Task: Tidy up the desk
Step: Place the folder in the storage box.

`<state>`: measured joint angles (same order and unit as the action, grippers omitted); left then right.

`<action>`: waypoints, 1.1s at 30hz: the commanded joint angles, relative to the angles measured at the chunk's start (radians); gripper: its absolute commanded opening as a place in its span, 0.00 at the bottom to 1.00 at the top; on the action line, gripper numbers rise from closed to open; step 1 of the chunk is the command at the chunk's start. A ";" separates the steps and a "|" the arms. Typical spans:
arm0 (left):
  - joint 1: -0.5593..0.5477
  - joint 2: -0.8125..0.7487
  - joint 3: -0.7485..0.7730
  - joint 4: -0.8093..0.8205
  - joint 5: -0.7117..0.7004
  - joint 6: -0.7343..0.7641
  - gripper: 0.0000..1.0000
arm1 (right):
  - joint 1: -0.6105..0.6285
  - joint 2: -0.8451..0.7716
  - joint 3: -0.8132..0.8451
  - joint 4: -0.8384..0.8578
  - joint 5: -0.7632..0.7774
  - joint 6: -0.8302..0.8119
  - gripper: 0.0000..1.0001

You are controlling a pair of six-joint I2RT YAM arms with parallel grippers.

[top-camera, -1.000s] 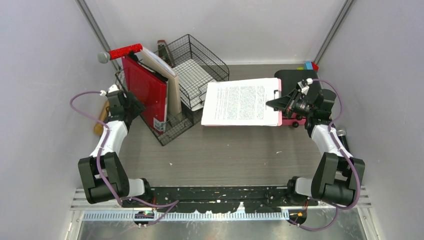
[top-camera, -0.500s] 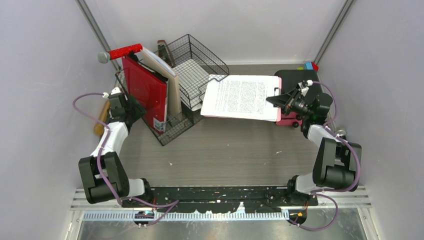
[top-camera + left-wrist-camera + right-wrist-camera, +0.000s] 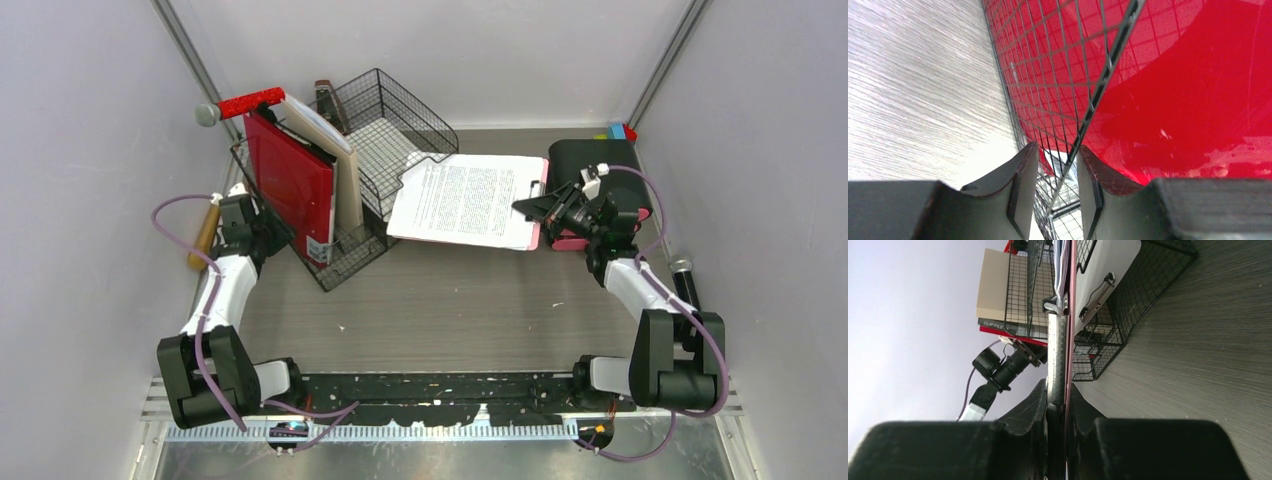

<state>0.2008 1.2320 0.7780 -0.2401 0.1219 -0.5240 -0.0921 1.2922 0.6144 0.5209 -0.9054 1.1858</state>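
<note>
The desk (image 3: 450, 300) is a grey wood-grain top. My right gripper (image 3: 530, 208) is shut on the clip end of a pink clipboard (image 3: 465, 200) with printed paper, held above the desk, its far edge over the black wire rack (image 3: 400, 130). In the right wrist view the clipboard (image 3: 1057, 350) runs edge-on away from my gripper (image 3: 1058, 387). My left gripper (image 3: 265, 230) is at the rack's left corner beside a red folder (image 3: 295, 180). Seen from the left wrist, the gripper (image 3: 1055, 150) is open, narrowly straddling a rack wire (image 3: 1103, 80), with the folder (image 3: 1188, 100) behind.
A beige book (image 3: 335, 160) stands in the rack beside the folder. A black drawer unit with pink fronts (image 3: 590, 160) sits behind my right gripper. A red glitter microphone (image 3: 240, 103) lies at the back left, a wooden handle (image 3: 203, 240) by the left wall, a black microphone (image 3: 685, 280) at right.
My right gripper has carried the clipboard leftward, so its far edge now reaches over the rack. My left arm drew back slightly along the rack and its jaws narrowed.
</note>
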 commanded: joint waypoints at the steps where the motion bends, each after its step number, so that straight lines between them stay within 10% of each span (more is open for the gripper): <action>1: -0.016 -0.056 -0.020 -0.037 0.036 -0.035 0.36 | -0.006 -0.065 0.003 0.006 0.223 -0.053 0.00; 33: -0.074 -0.191 -0.064 -0.121 0.081 -0.091 0.30 | -0.126 -0.196 -0.080 0.146 0.289 0.162 0.00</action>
<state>0.1238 1.0744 0.7254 -0.3729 0.2211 -0.6212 -0.1764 1.1343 0.5037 0.5304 -0.7551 1.3155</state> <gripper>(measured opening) 0.305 0.197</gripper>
